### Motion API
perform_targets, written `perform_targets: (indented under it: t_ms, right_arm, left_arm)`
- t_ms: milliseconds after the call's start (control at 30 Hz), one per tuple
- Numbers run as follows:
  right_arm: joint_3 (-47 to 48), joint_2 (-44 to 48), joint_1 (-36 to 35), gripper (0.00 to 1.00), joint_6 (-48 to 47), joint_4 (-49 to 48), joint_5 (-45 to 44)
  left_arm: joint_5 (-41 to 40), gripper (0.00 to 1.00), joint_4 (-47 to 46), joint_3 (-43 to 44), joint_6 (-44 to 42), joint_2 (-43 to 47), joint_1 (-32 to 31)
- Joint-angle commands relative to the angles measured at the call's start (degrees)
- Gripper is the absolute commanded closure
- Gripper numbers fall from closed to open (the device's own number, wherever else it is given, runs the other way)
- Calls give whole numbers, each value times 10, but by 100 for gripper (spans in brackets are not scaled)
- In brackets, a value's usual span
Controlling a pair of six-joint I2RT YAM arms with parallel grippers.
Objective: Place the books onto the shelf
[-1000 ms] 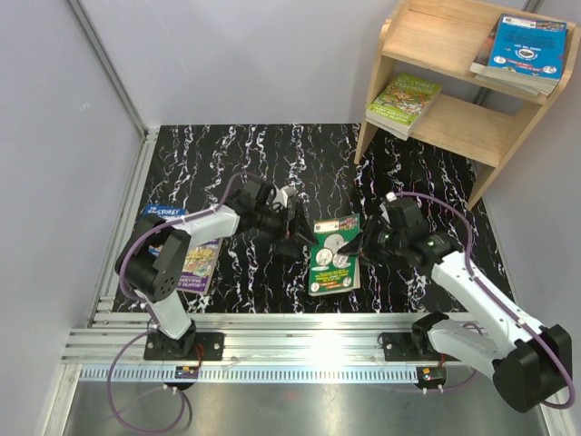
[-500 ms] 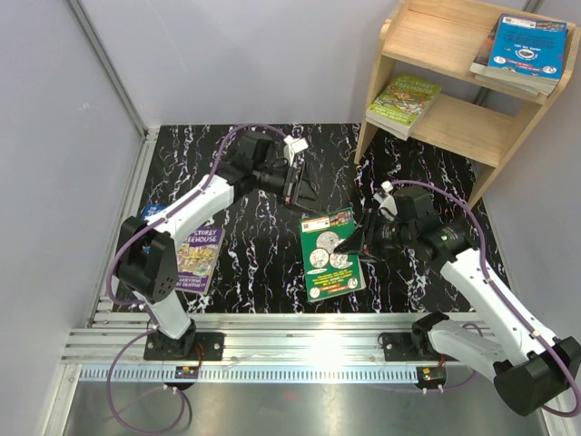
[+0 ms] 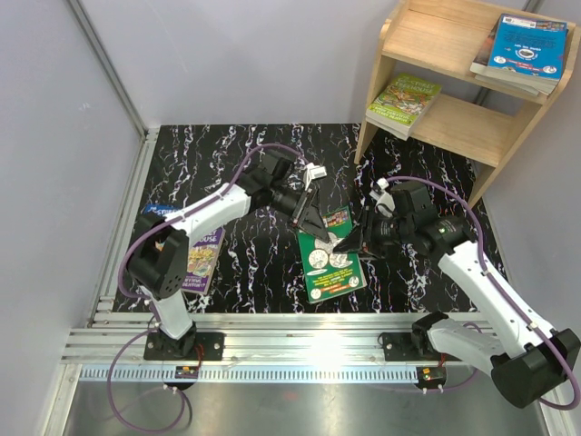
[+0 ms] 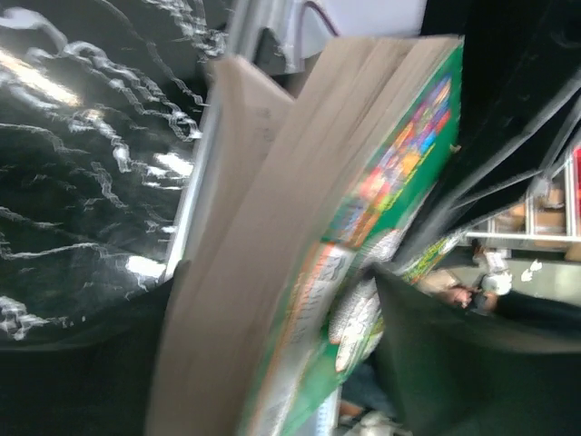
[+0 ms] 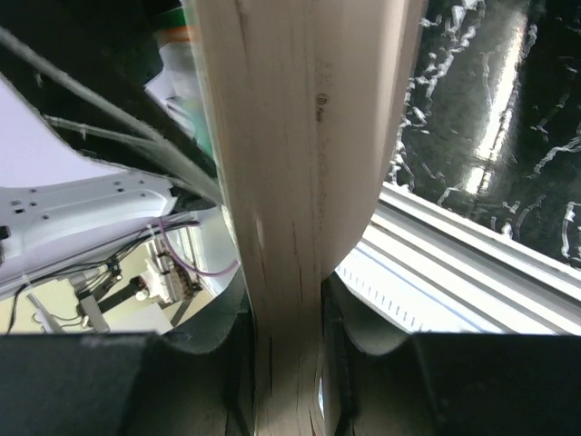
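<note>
Pinching green book (image 3: 332,265) page edge with narrow right fingers (image 3: 349,242); straddling same book with wide left fingers (image 3: 301,218) over counter (image 3: 227,154); cover writing too blurred to read.

Green book (image 3: 332,262) tilted; shelf (image 3: 454,123) partly filled

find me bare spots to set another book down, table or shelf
Free: upper tier left of the blue book; lower tier right of the green paperback; the mat's far strip between left wall and shelf. Crowded: mid-mat, where left pincer and right pincer meet at the middle book.
</note>
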State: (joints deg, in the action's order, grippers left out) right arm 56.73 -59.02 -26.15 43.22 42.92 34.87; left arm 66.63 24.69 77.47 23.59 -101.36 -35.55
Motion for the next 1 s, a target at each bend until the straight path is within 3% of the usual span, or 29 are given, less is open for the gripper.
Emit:
perform_targets:
  t_ms: [0, 67, 100, 200, 233, 267, 333, 467, 567, 700, 767, 967]
  right_arm:
    - [27, 9, -3, 100, -5, -54, 36]
    - [28, 14, -3, 100, -13, -39, 28]
    - [35, 14, -3, 100, -16, -30, 7]
    - [51, 9, -3, 98, -33, 27, -74]
    - [60, 6, -3, 91, -34, 46, -94]
    - [65, -2, -3, 48, -32, 54, -130]
    - [92, -15, -3, 1, -34, 85, -167]
    - [159, -43, 4, 0, -6, 182, -308]
    - [167, -25, 8, 0, 11, 181, -312]
    - [126, 22, 10, 0, 70, 115, -275]
    - [96, 51, 10, 0, 120, 82, -243]
    - [-38, 132, 11, 0, 230, -128, -185]
  left_arm:
    - [26, 51, -59, 10, 30, -4, -19]
    - [28, 68, -64, 21, 42, -9, -22]
    - [27, 96, -61, 25, 43, -10, -22]
    - [28, 100, -40, 42, 37, -16, -22]
    - [28, 100, -42, 44, 38, -13, -22]
    - [25, 100, -45, 49, 45, -10, -22]
    - [19, 100, -59, 61, 62, -5, -17]
    - [-8, 100, -129, 75, 152, 10, 22]
    - [-27, 100, -210, 64, 253, 21, 48]
    - [-43, 100, -417, 38, 407, 30, 86]
    - [-55, 100, -475, 29, 488, 30, 93]
    - [-63, 100, -684, 17, 673, 17, 96]
